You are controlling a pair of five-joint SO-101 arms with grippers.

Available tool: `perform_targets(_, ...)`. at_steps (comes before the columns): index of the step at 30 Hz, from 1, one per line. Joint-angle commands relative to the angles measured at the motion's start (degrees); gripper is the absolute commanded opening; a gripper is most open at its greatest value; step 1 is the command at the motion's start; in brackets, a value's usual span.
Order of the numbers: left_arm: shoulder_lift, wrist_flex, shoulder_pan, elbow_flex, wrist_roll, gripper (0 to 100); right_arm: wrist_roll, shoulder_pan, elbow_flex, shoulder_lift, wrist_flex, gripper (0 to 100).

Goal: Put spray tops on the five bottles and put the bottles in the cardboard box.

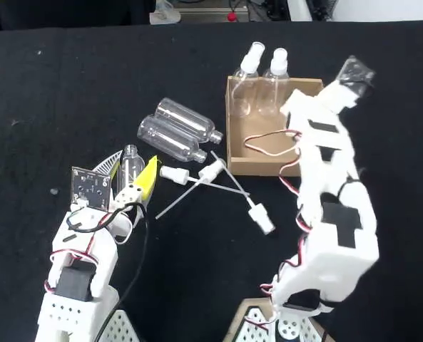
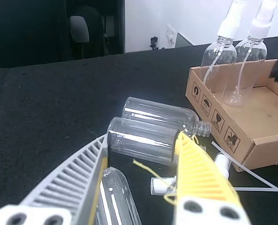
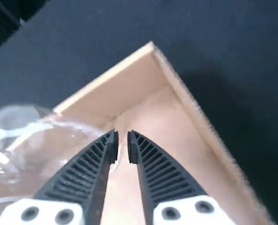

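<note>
Two bottles with spray tops [image 1: 248, 77] [image 1: 274, 75] stand at the far side of the cardboard box [image 1: 260, 165]. Two bare clear bottles [image 1: 188, 120] [image 1: 170, 140] lie on the black table left of the box. A third bare bottle [image 1: 130, 169] [image 2: 116, 197] stands between the fingers of my left gripper [image 1: 135, 158] [image 2: 142, 138], which is open around it. Loose spray tops [image 1: 174, 173] [image 1: 211, 171] [image 1: 261, 217] lie between the bottles and the box. My right gripper [image 3: 122, 140] hangs shut and empty over the box floor, beside a capped bottle [image 3: 21, 136].
The right arm [image 1: 325, 142] leans over the near right part of the box. The spray tops' thin dip tubes [image 1: 179, 199] cross on the black cloth in front of the box. Chairs and clutter sit beyond the table's far edge.
</note>
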Motion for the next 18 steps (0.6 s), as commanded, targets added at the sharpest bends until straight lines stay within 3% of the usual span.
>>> perform_targets(1, -0.6, -1.1, 0.1, -1.1, -0.5, 22, 0.1, 1.8, 1.5, -8.0, 2.3, 1.5)
perform_targets(7, -0.7, -1.4, -3.6, -2.1, 0.1, 22, 2.0, 2.6, 9.4, -19.6, 2.2, 1.5)
perform_targets(12, -0.7, -1.5, -12.3, -4.4, 9.1, 22, 12.3, 3.1, 16.2, -32.7, 2.3, 1.5)
perform_targets(18, -0.4, -9.0, -19.7, -0.4, 18.0, 22, 28.9, -7.1, 17.9, -45.1, 10.5, 1.5)
